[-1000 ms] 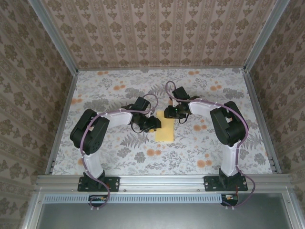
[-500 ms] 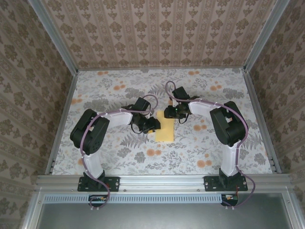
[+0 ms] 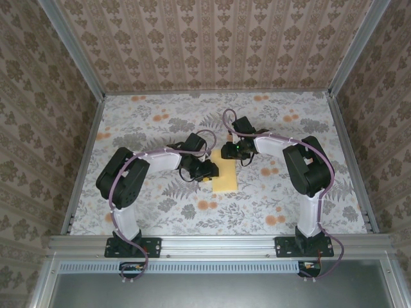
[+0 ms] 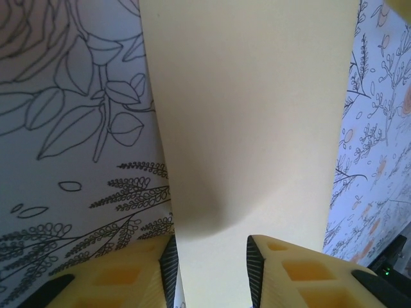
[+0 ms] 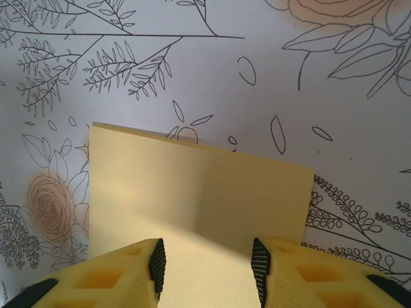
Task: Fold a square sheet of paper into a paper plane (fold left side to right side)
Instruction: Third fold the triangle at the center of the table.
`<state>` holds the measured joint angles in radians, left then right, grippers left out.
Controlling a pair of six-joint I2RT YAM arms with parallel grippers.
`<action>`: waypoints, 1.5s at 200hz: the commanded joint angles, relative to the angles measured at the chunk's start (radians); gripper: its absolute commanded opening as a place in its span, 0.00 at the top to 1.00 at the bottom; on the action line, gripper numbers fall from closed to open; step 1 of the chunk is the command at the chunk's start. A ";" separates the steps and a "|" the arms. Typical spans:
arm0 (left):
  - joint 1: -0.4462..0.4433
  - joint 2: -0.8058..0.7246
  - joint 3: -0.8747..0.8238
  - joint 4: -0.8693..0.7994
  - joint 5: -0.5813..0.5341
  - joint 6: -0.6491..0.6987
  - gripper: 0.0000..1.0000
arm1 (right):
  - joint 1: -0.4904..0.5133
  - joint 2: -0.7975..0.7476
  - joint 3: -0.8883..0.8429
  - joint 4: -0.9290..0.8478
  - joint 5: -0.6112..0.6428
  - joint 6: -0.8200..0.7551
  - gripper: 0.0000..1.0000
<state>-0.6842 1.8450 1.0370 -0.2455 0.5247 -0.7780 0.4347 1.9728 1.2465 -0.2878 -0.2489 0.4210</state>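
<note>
Two grippers: left gripper (image 4: 209, 264) and right gripper (image 5: 205, 260) stood with jaws apart, clamping nothing.
Paper (image 3: 225, 177): lay folded narrow, seemingly pinned flat for creasing.

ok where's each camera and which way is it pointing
top external: above and behind the arm bases, looking down at the floral tablecloth; left arm and right arm show
left wrist: on the left arm, looks past the left end effector onto the yellow paper
right wrist: likewise, past the right end effector onto that paper
shared: all see the paper
</note>
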 commanded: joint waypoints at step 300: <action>0.023 -0.095 -0.069 0.049 0.076 -0.214 1.00 | 0.517 -0.732 -0.716 0.308 0.485 -0.241 0.19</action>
<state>-0.6662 1.7695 0.9813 -0.1932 0.5766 -0.9733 0.8738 1.1881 0.5278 -0.0250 0.0750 0.2390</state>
